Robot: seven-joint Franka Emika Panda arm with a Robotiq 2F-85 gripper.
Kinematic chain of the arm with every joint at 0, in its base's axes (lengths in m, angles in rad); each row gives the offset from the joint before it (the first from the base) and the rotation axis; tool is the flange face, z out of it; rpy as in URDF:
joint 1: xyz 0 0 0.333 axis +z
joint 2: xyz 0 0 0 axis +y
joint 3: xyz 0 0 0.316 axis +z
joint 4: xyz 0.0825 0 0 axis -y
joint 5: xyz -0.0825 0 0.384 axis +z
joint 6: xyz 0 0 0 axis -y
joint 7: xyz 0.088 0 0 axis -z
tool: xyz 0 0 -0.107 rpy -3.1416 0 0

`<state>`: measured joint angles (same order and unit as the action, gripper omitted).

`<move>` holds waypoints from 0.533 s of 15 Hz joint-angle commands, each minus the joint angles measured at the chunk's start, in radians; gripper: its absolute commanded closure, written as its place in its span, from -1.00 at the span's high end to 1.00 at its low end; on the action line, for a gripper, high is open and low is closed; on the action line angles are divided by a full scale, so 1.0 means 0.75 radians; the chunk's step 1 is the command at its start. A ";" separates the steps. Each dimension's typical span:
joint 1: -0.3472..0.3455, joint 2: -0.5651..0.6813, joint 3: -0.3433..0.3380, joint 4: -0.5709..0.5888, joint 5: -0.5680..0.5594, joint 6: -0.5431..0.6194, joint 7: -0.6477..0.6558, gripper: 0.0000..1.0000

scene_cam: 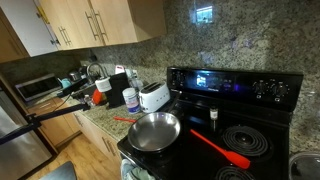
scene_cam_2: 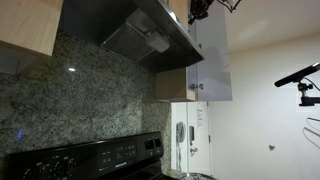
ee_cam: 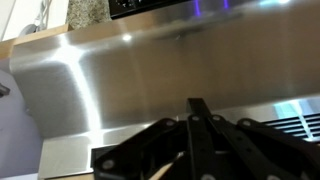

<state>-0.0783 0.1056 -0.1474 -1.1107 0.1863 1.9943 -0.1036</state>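
My gripper fills the bottom of the wrist view. Its two black fingers lie pressed together, and I see nothing clearly between them. A pale thin streak shows under the linkage, too blurred to name. Right in front of the gripper is the brushed steel range hood. In an exterior view the gripper is high at the top edge, above the hood and beside a white upper cabinet. On the stove below, a steel frying pan and a red spatula lie on the black cooktop.
A white toaster, jars and a sink area line the granite counter. A black boom stand reaches in over it. Wooden cabinets hang above. The stove's control panel shows low down. Another stand is at the edge.
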 commanded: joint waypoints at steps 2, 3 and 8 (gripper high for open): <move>-0.026 0.091 -0.028 0.181 -0.063 -0.012 -0.030 -0.99; -0.031 0.102 -0.030 0.199 -0.064 -0.002 -0.039 -0.99; -0.073 0.139 -0.021 0.269 0.020 0.005 -0.168 -0.99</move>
<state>-0.1125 0.1725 -0.1670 -0.9742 0.1585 1.9955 -0.1580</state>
